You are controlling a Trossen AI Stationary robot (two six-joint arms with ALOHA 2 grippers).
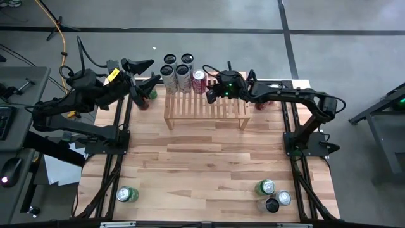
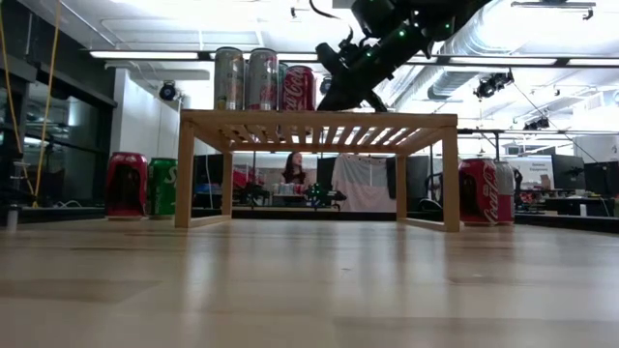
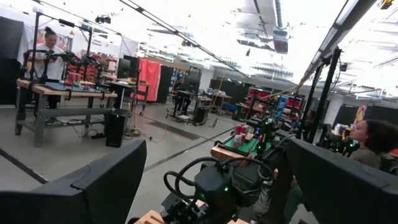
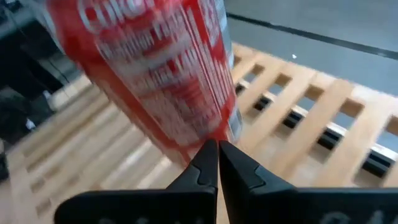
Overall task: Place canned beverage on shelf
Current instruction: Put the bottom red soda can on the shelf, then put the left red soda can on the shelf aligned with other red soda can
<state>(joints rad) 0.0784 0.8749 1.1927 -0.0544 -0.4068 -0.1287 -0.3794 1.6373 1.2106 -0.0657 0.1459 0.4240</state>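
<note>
The shelf (image 1: 205,109) is a low light-wood slatted rack at the table's far middle. On the left end of its top stand tall silver cans (image 2: 245,78) and, beside them, an upright red canned beverage (image 2: 299,88). My right gripper (image 4: 217,148) is shut, slanting down over the shelf top from the right, its tips right at the red can (image 4: 149,74). My left gripper (image 1: 152,71) hangs open and raised at the table's far left, nothing between its fingers. My right gripper's shut fingertips (image 4: 208,155) stand at the red can's side wall near its base (image 4: 200,138), coming slanting down from the table's right. I cannot tell whether they touch it. The can stands upright on the shelf slats.
A red can and a green can (image 2: 162,186) stand on the table left of the shelf, and a red can (image 2: 484,191) stands on its right. A green can (image 1: 126,194) stands near the front left, and several cans (image 1: 272,195) stand at the front right. Bare wood lies between.
</note>
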